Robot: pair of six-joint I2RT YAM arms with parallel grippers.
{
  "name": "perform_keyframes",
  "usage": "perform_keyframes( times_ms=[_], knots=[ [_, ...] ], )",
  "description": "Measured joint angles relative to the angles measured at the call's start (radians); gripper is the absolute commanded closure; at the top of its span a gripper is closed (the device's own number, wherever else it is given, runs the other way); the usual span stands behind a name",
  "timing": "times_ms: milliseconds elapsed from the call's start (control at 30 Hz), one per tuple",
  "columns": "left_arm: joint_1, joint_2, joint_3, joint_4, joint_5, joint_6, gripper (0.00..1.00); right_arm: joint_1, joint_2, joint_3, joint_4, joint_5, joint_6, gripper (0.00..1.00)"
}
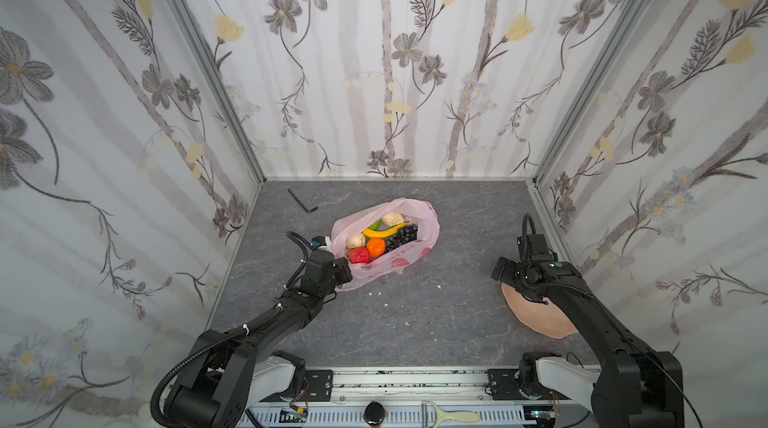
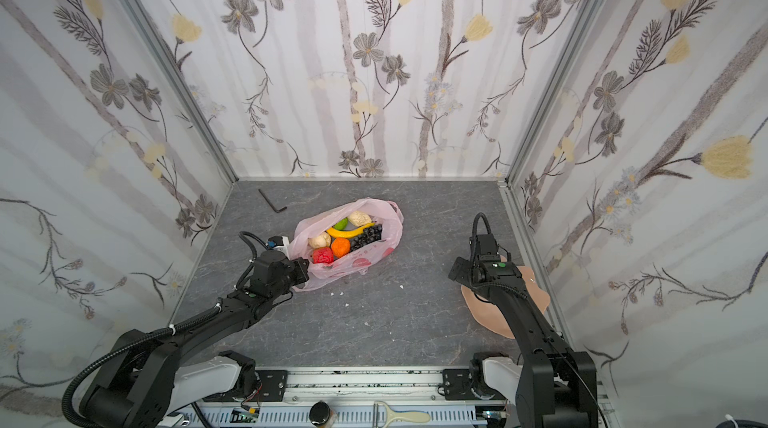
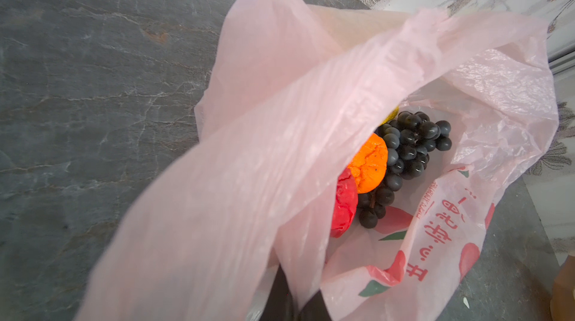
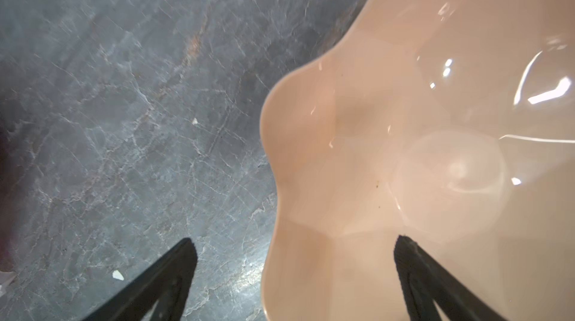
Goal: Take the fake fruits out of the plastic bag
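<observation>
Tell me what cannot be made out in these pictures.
left gripper: jaws hidden in both top views by its own wrist; in the left wrist view mostly by the plastic bag.
banana: left wrist view, bag film covers nearly all.
dish: top views, right arm covers part; right wrist view, edge cuts it.

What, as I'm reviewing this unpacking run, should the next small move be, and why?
Probably swing the right pincer, open over the dish, across to the mouth of the plastic bag, toward the orange ball. The left pincer is shut on the bag's rim, and the fruits lie inside.
</observation>
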Motion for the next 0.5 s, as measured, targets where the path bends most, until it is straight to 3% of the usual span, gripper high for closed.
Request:
perform_keyframes(
  times_ms=[300, 500],
  knots=[
    [0.000, 0.017, -0.005, 0.008, 0.000, 0.000, 1.00, 0.059, 0.012, -0.069, 0.035, -0.037, 0.037, 0.00],
    [0.000, 0.023, -0.005, 0.008, 0.001, 0.000, 1.00, 0.194, 0.037, -0.071, 0.034, -0.019, 0.073, 0.00]
  ],
)
